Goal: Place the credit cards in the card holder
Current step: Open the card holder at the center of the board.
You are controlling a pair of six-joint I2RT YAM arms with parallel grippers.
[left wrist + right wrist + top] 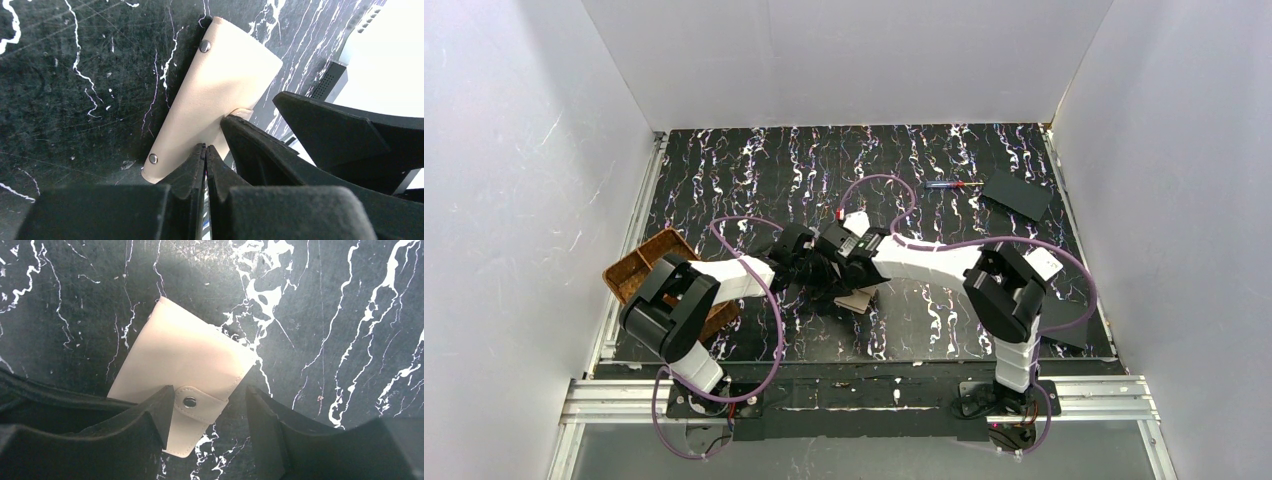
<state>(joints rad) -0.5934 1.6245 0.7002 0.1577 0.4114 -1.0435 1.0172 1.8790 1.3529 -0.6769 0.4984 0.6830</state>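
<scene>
Where my arms meet mid-frame from above, the card holder (857,299) lies under them. Left wrist: my left gripper (205,150) is pressed shut at its lower edge, bottom centre. Right wrist: my right gripper (209,396) gapes astride the snap tab (196,407); I should pinch that alone and peel gently.

The small cream leather folding card holder (857,299) lies on the black marbled table (754,170), near its middle. A brown woven tray (637,262) sits at the left edge. Far right lies a flat black rectangular plate (1016,194), with a thin red-and-blue pen-like tool (946,185) just left of it.
</scene>
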